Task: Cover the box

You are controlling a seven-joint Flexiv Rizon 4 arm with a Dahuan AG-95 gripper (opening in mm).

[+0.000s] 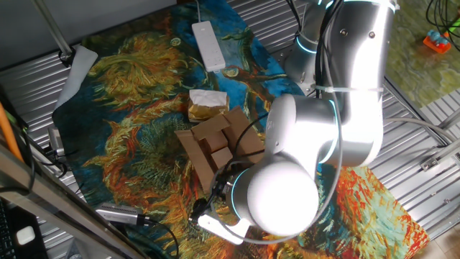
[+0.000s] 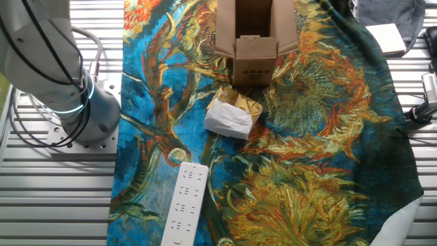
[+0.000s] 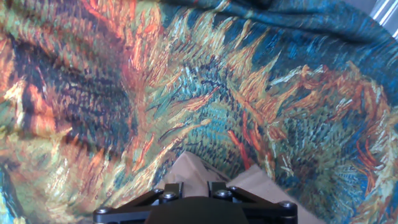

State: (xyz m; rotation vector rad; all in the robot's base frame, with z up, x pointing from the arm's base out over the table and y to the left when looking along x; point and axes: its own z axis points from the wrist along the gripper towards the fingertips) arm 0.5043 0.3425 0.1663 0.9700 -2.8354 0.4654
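- One fixed view: the box (image 1: 215, 144) sits mid-tabletop on the patterned cloth (image 1: 136, 129), flaps splayed open, just near of the crumpled paper packet (image 1: 207, 103). The arm's bulky wrist (image 1: 287, 187) hides one side of it.
- The other fixed view: the box (image 2: 254, 41) stands at the far edge, open, the front flap upright. The power strip (image 2: 184, 203) lies near. No fingers show here.
- Hand view: only the gripper base (image 3: 196, 208) and tan flaps (image 3: 193, 171) show, so I cannot tell how the fingers stand.
- Risk: pushing a flap sideways may slide the light box, or a stiff flap may spring back open.
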